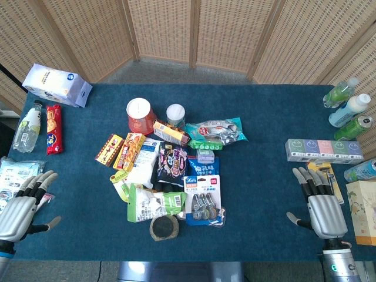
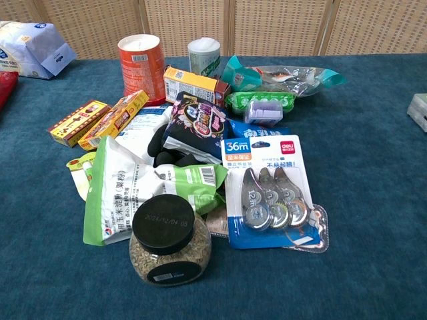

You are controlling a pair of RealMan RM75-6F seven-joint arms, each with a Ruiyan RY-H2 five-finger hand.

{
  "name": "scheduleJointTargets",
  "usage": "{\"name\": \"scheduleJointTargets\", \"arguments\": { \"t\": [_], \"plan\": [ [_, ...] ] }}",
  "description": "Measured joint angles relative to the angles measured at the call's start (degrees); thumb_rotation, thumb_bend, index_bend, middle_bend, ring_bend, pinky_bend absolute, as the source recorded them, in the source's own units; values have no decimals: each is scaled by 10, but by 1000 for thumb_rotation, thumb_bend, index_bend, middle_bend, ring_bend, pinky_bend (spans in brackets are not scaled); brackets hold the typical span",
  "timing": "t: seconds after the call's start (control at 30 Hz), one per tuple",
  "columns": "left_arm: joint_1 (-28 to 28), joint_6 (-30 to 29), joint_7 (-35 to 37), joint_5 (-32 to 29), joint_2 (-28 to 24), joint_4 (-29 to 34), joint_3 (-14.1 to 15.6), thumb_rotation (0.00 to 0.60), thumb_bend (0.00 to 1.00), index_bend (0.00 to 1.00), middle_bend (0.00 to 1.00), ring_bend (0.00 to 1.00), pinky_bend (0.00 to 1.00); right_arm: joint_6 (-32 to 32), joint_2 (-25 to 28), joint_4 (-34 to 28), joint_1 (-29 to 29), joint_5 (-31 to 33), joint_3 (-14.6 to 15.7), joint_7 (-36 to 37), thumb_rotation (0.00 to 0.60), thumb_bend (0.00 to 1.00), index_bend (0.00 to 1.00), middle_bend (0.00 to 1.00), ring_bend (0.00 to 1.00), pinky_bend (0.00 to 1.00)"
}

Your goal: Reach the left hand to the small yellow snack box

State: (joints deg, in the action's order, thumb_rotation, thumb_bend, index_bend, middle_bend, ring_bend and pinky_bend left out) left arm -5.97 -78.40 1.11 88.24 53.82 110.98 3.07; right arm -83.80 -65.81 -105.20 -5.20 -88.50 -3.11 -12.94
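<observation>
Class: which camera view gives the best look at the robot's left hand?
The head view: the left hand hovers over the table's near-left corner, fingers apart, holding nothing. The chest view does not show it at all.

red canister (image 1: 139, 116) | tissue pack (image 1: 57, 84) | correction-tape pack (image 2: 270, 190) | black-lidded jar (image 2: 168, 241)

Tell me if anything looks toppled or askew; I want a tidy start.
The black-lidded glass jar of seeds stands upright at the pile's front, against the green-and-white snack bag. Nothing looks spilled.
</observation>
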Motion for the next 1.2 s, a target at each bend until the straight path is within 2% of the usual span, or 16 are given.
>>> {"name": "scheduleJointTargets", "arguments": {
  "t": [0.43,0.73,0.9,1.2],
  "plan": [
    [-5,4,8,9,-11,6,0,600,271,0,0,0,0,-10,5,2,7,-10,9,25,600,152,0,0,0,0],
    [-21,37,31,3,-22,4,1,600,269,0,3,0,0,-9,7,-3,6,-13,10,20,600,152,0,0,0,0],
    [-47,90,89,-10,-36,3,-1,600,269,0,27,82,0,-10,12,-4,6,-12,10,22,600,152,0,0,0,0],
    [-126,216,223,-42,-36,-35,-23,600,266,0,28,84,0,-18,22,-5,13,-13,13,31,600,151,0,0,0,0]
  ]
}}
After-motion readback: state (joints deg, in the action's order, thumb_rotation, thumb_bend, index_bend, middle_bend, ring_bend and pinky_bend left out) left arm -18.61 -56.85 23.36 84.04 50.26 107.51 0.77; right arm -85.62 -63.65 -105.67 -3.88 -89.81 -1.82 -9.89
